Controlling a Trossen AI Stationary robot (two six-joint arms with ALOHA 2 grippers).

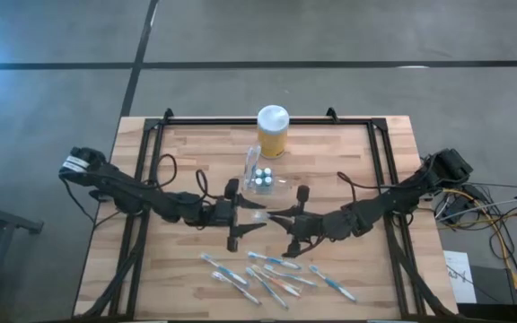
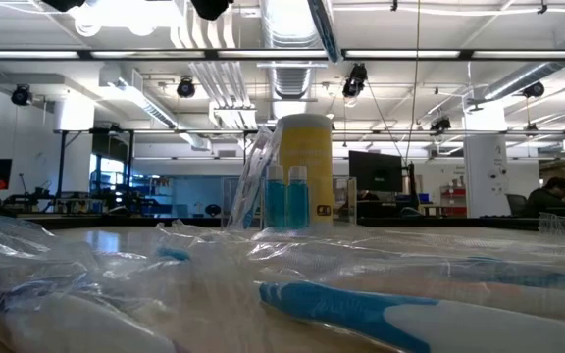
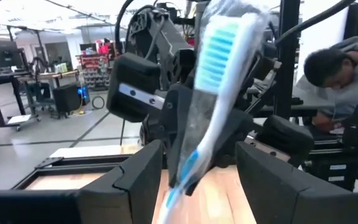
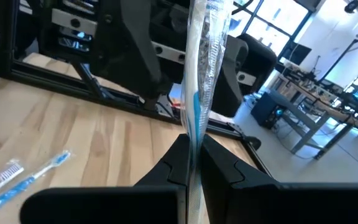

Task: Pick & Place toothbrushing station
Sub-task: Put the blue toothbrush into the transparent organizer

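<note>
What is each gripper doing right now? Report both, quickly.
Left gripper: open, its fingers either side of the wrapped toothbrush without gripping it.
Right gripper: shut on the wrapped toothbrush.

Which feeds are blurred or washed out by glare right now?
Low view: the wrapped toothbrushes up close are out of focus and ceiling lights glare. Left wrist view: the wrapped toothbrush is soft and runs up the middle of the frame. High view: blue glare at the floor's left edge.
</note>
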